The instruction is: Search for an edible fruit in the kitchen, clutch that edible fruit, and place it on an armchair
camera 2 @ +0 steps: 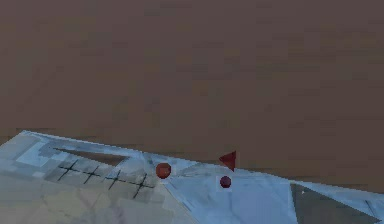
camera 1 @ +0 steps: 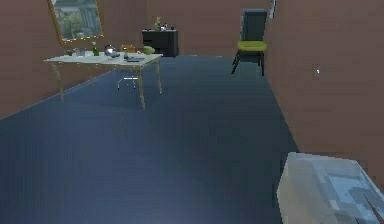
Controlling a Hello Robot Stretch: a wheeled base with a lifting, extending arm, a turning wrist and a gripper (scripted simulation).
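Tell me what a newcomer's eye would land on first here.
The chair with its lime-green seat stands out at the far wall in the forward view, right of a pale table cluttered with small things. In the arm side view, two red round things sit on a pale surface.

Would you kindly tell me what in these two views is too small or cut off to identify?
Forward view: small things on the table, too small to name.
Forward view: pale box, cut off by the bottom right corner.
Arm side view: pale surface with red knobs, cut off by the bottom edge.
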